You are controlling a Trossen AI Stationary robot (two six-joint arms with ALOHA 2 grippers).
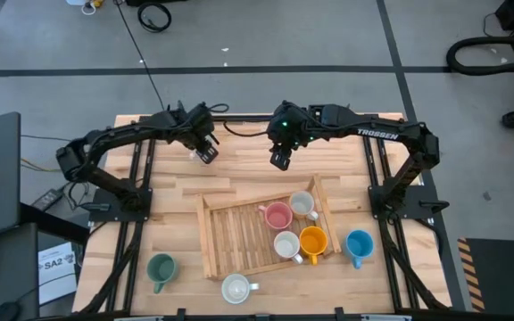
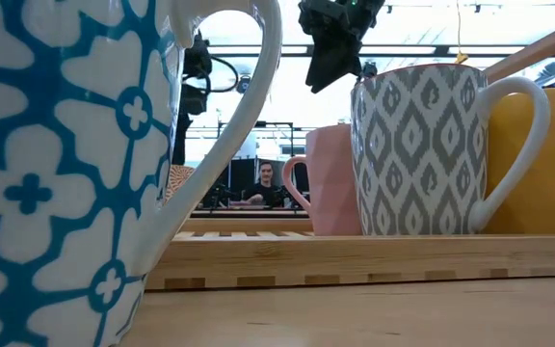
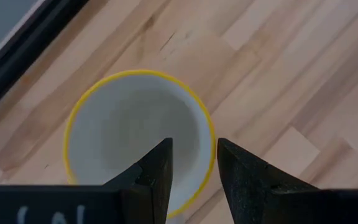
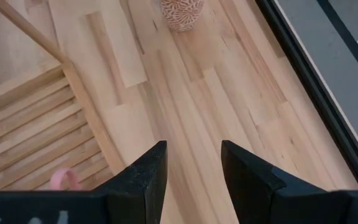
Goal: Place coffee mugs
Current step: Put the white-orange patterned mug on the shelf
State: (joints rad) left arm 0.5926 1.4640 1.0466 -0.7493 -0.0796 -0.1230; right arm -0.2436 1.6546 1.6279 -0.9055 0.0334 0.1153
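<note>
My left gripper (image 1: 205, 153) is open near the table's far edge, pointing down over a white mug with a yellow rim (image 3: 138, 134). One finger is over the mug's hollow and the other over its rim. My right gripper (image 1: 281, 160) hangs open above bare table beyond the wooden tray (image 1: 226, 232). Pink (image 1: 277, 215), pale grey (image 1: 302, 204), white (image 1: 286, 244) and orange (image 1: 313, 241) mugs stand on the tray. The blue mug (image 1: 359, 243) stands on the table to the tray's right. The dark green (image 1: 161, 267) and cream (image 1: 236, 287) mugs stand near the near edge.
The right wrist view shows the tray's corner (image 4: 61, 71), a bit of the pink mug (image 4: 64, 177) and an orange-patterned mug (image 4: 182, 11) farther off. In the low view the blue-flowered mug (image 2: 66, 164) stands close to the camera. A person (image 2: 266, 188) sits beyond the table.
</note>
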